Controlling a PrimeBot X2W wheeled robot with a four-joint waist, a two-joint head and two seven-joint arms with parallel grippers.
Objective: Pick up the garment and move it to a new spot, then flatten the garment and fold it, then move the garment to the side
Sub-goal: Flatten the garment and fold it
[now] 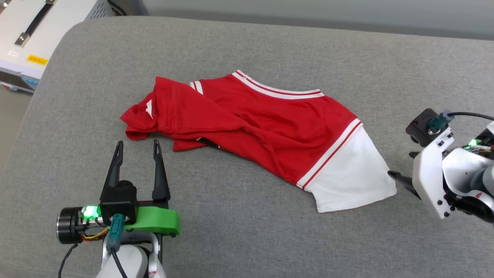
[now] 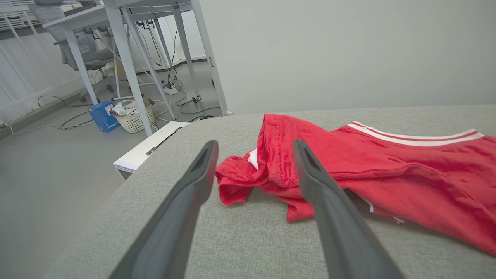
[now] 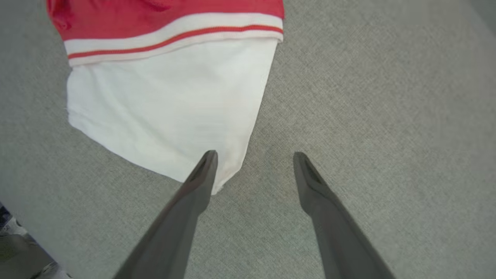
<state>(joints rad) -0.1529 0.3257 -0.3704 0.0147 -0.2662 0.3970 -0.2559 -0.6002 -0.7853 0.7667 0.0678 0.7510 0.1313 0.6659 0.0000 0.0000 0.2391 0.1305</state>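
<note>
The garment (image 1: 270,127), a red T-shirt with a white sleeve (image 1: 351,173) and striped trim, lies rumpled on the grey cushion, its left end bunched and folded over. My left gripper (image 1: 137,144) stands open just in front of that bunched red end (image 2: 240,178), fingers apart and empty. My right gripper (image 1: 401,168) is at the shirt's right, open, one fingertip (image 3: 207,162) over the corner of the white sleeve (image 3: 166,100), the other over bare cushion. Nothing is held.
The grey cushion (image 1: 247,239) has a rounded left edge (image 2: 116,193) dropping to the floor. A white case (image 1: 31,34) sits beyond the back left corner. Desk legs (image 2: 128,66), cables and a basket (image 2: 130,116) stand on the floor further off.
</note>
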